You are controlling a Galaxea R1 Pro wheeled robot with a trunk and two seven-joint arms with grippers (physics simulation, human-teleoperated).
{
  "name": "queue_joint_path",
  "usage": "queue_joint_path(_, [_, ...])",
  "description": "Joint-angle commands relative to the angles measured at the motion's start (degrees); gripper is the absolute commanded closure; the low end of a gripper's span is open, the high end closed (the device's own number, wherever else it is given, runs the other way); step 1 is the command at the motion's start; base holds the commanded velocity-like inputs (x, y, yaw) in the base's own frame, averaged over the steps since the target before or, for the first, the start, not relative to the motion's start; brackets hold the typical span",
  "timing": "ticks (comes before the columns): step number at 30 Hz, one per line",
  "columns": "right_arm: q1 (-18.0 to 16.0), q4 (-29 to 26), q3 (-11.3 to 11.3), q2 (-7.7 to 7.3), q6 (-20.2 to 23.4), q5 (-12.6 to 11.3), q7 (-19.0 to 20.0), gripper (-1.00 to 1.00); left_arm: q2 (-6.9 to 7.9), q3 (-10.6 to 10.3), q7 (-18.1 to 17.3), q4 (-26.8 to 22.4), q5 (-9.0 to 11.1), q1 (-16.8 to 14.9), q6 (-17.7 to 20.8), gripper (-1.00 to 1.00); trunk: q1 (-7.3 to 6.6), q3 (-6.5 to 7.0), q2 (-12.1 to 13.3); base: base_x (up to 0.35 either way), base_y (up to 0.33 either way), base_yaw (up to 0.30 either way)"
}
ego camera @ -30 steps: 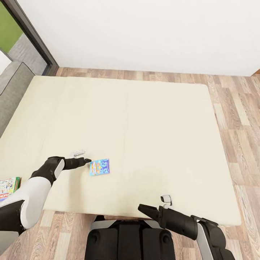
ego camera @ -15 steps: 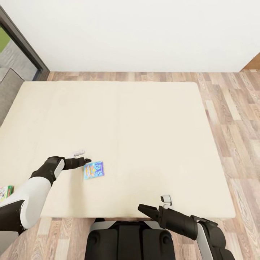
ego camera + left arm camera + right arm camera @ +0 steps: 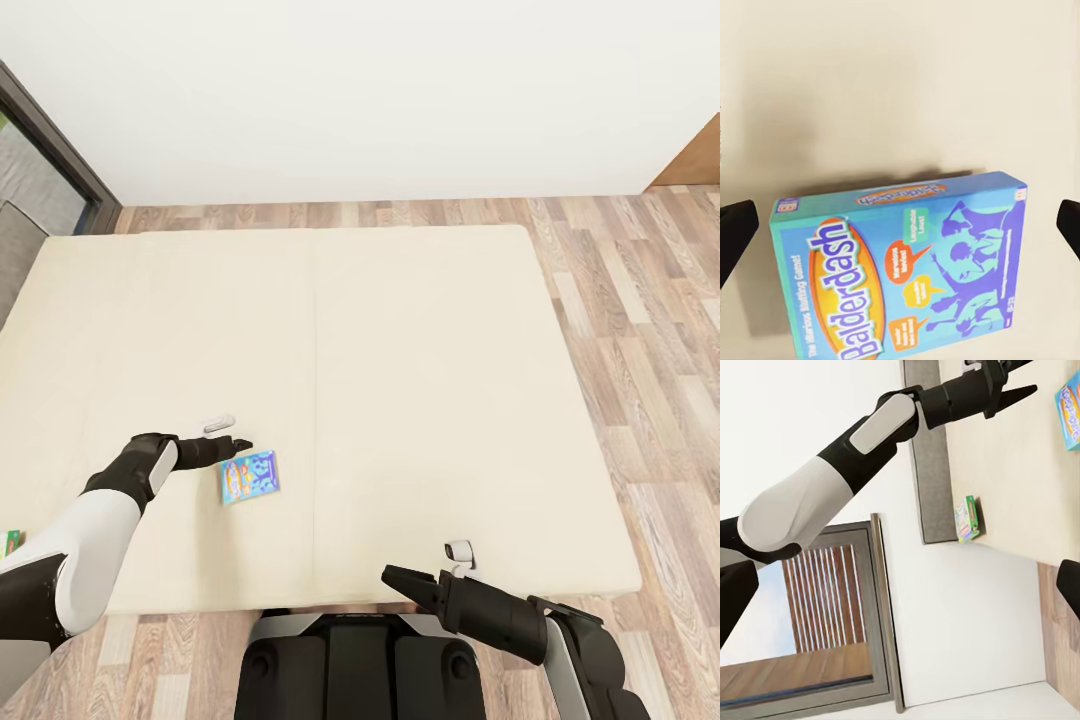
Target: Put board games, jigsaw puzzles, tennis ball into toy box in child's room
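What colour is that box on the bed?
Blue board game with white "Balderdash" lettering on an orange oval; clearest in the left wrist view.

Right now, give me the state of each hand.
Left hand: open, empty, above the blue game.
Right hand: open, empty.

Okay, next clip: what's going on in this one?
The robot stands at the side of the cream bed with its left gripper open, reaching toward the blue Balderdash board game that lies flat on the mattress. Nothing is gripped yet; the box sits between the open fingers in the left wrist view. The right gripper is open and empty near the bed's near edge. A second game box lies farther left on the bed.
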Motion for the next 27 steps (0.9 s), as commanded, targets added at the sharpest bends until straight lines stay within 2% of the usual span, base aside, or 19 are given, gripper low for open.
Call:
queue_joint_path(1, [-0.02, -0.01, -0.09, 0.04, 0.3, -0.04, 0.13, -1.0, -0.03, 0.45, -0.44, -0.06, -0.57, -0.03, 0.3, -1.0, 0.03, -0.06, -0.09, 0.0, 0.0, -0.011])
queue_joint_path(9, [-0.02, -0.01, -0.02, 0.1, 0.3, 0.03, -0.38, -1.0, 0.02, 0.49, -0.44, -0.06, -0.57, -0.03, 0.3, -1.0, 0.03, -0.05, -0.09, 0.0, 0.0, -0.004])
queue_joint_path(16, [-0.02, -0.05, 0.14, 0.12, 0.3, 0.05, -2.54, -1.0, 0.03, 0.58, -0.44, -0.05, -0.57, -0.03, 0.29, -1.0, 0.03, -0.05, -0.09, 0.0, 0.0, 0.0])
queue_joint_path(27, [-0.1, 0.01, 2.73, 0.12, 0.3, 0.05, -3.4, -1.0, 0.08, 0.61, -0.44, -0.05, -0.57, -0.03, 0.22, -1.0, 0.03, -0.05, -0.09, 0.0, 0.0, 0.0])
